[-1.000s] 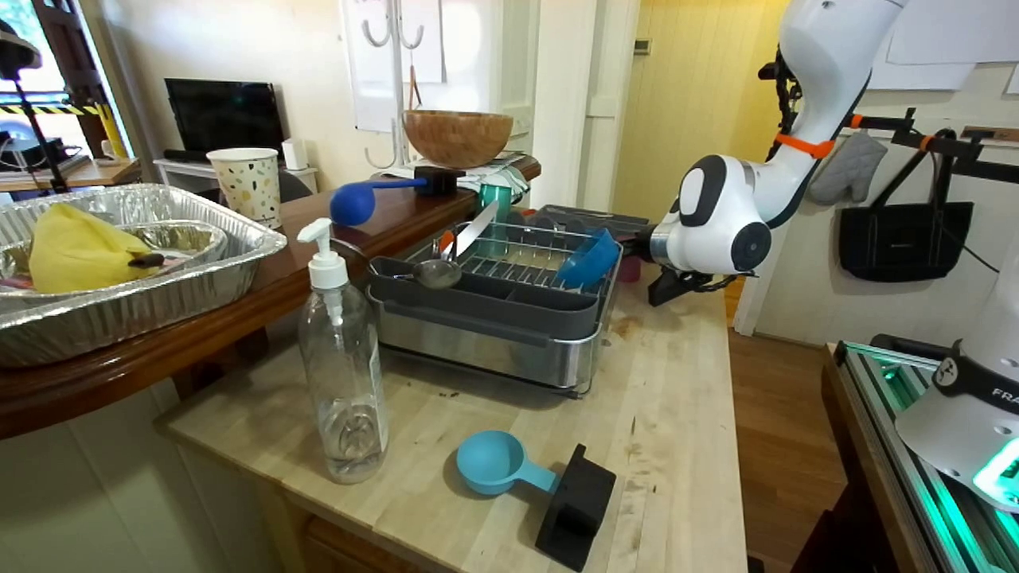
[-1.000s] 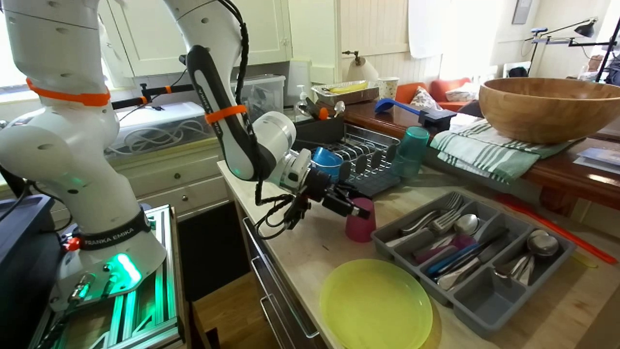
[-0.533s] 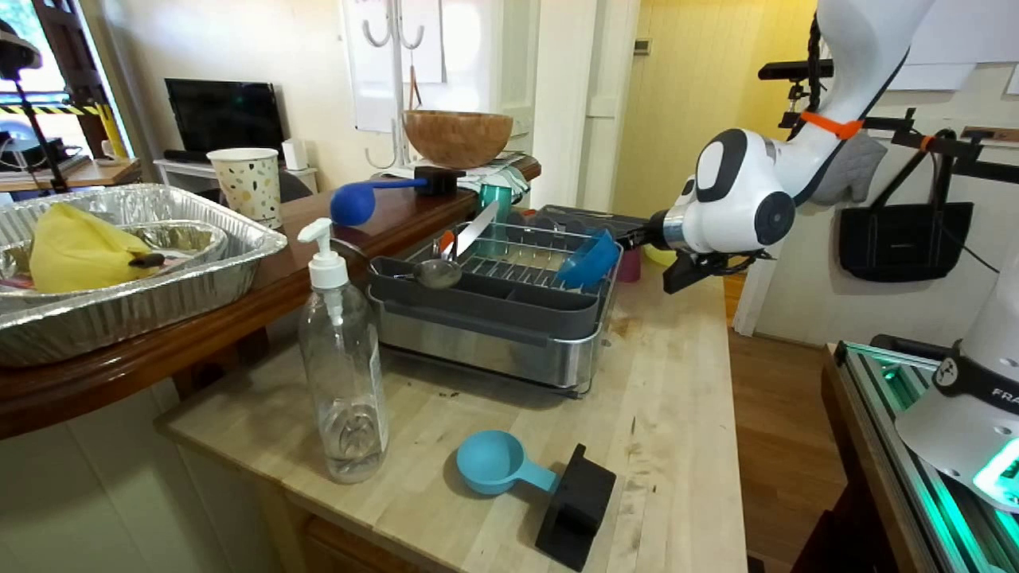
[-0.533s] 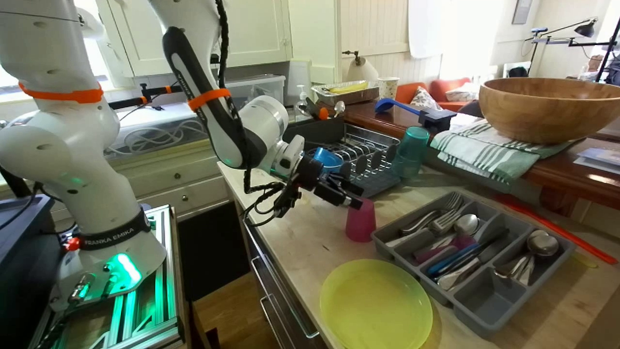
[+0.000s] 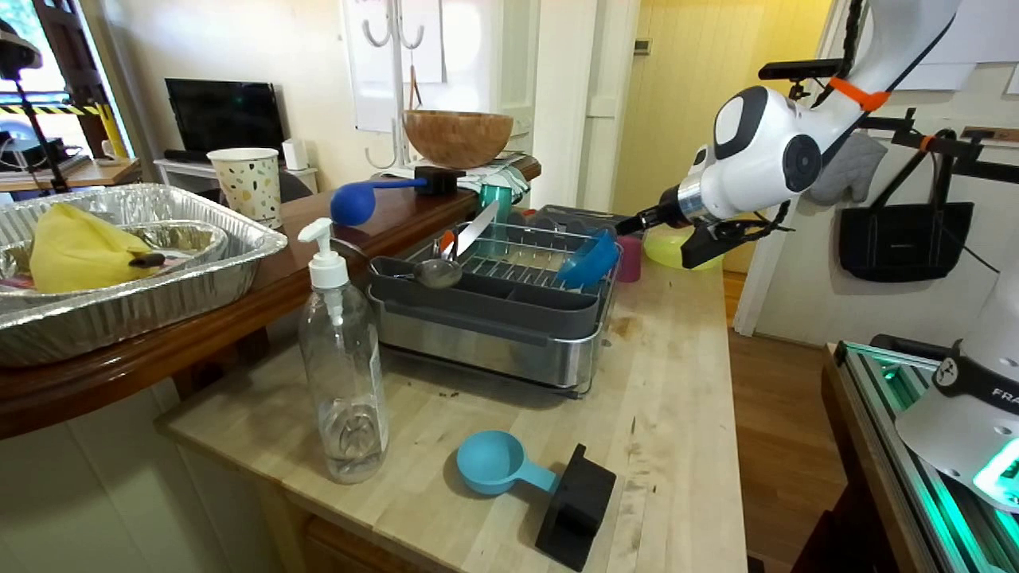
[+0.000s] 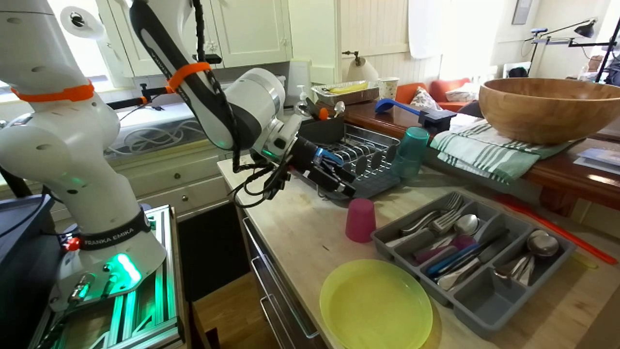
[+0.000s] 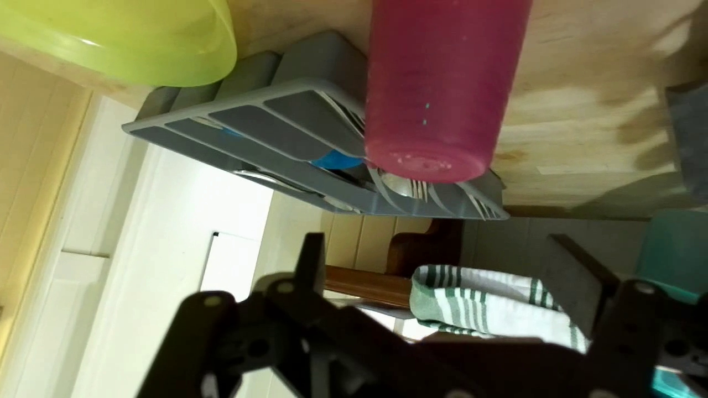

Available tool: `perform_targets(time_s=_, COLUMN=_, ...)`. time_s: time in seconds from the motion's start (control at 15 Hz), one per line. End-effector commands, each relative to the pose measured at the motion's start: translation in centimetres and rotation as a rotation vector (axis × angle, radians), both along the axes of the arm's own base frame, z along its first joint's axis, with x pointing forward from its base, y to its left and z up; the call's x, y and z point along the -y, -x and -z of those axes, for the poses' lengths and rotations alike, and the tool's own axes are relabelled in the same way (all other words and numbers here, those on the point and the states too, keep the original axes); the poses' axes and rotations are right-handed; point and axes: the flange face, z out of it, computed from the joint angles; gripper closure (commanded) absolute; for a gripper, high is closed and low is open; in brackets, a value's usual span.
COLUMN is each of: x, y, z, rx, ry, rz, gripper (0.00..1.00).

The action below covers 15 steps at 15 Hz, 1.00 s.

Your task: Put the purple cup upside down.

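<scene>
The purple cup (image 6: 361,221) stands on the wooden counter with its narrower closed base facing up, so it is upside down. It is partly hidden behind the dish rack in an exterior view (image 5: 630,259). In the wrist view the cup (image 7: 442,83) fills the upper middle, with its closed base toward the frame's centre. My gripper (image 6: 348,183) is above the cup and slightly to the robot's side, apart from it. It also shows in an exterior view (image 5: 627,224). In the wrist view the fingers (image 7: 451,271) are wide apart with nothing between them.
A grey cutlery tray (image 6: 490,292) and a yellow-green dish (image 6: 376,305) sit close to the cup. The dish rack (image 5: 486,314) with a blue cup (image 5: 589,261) stands beside it. A teal glass (image 6: 410,152), soap bottle (image 5: 344,398) and light-blue scoop (image 5: 492,461) are also there.
My gripper has risen and drawn back toward the robot base, from overlapping the cup's top to above it. The cup has stayed where it was.
</scene>
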Motion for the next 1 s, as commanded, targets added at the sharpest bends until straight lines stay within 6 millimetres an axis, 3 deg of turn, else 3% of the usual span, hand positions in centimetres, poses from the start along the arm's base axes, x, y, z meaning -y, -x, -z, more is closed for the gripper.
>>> perform_targets(time_s=0.0, x=0.0, y=1.3, z=-1.7, rx=-0.03, ry=-0.065, rz=-0.013, gripper=0.0)
perform_targets(time_s=0.6, x=0.8, y=2.8, z=-5.5, rx=0.026, ry=-0.176, rz=0.045, gripper=0.0)
perform_targets(time_s=0.93, x=1.5, y=2.5, z=-7.9, rx=0.139, ry=-0.305, rz=0.247, gripper=0.0)
